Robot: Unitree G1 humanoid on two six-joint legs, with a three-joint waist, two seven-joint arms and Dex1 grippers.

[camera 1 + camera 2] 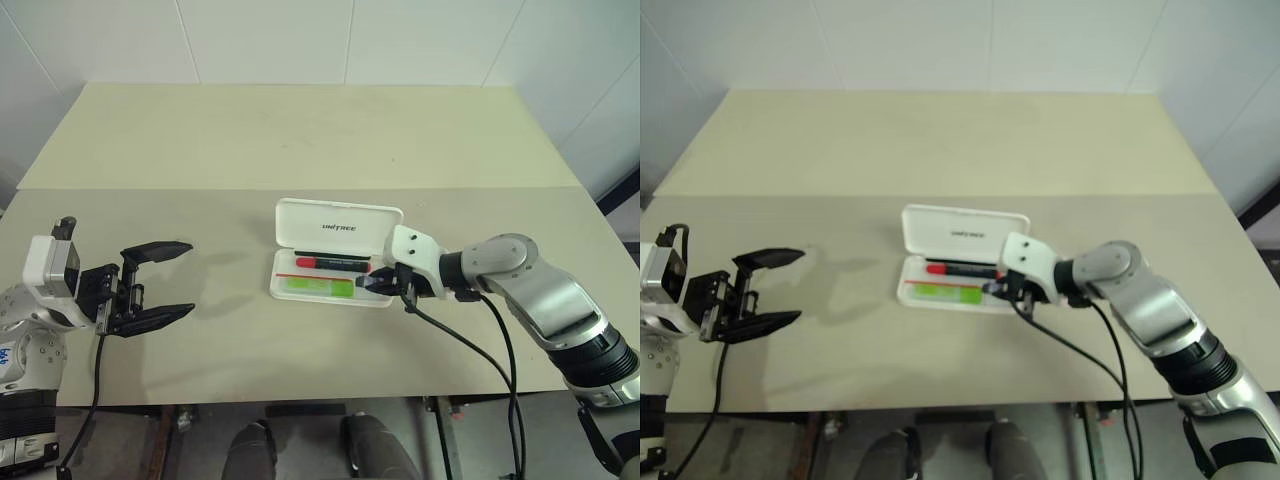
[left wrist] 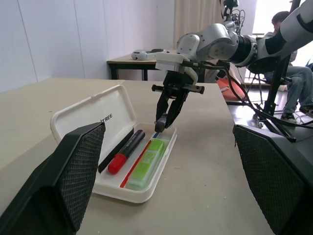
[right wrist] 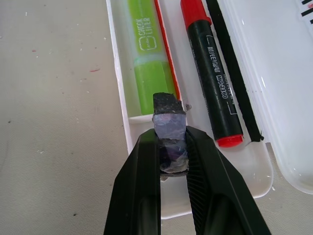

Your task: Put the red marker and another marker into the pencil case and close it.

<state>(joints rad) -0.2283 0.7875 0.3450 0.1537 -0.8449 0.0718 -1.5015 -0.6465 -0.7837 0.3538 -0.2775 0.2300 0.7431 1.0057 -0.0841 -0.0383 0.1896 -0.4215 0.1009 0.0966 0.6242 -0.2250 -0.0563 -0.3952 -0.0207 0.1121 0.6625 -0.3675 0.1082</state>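
The white pencil case (image 1: pixel 340 224) lies open in the middle of the table, its lid standing up at the back. The red marker (image 1: pixel 333 263) rests in the tray along the lid side. The lime-green highlighter (image 1: pixel 318 287) lies beside it on the near side. My right gripper (image 1: pixel 378 283) hangs over the case's right end, shut on a small grey-black bit (image 3: pixel 167 116) with a bluish body. That bit hovers just above the tray's end, past the tips of both markers. My left gripper (image 1: pixel 190 277) stands open and empty far to the left of the case.
The beige table (image 1: pixel 300 140) stretches well behind the case, with a seam across it just beyond the lid. A black cable (image 1: pixel 480 330) hangs from my right wrist over the front edge. A seated person (image 2: pixel 293 73) and another table show in the left wrist view's background.
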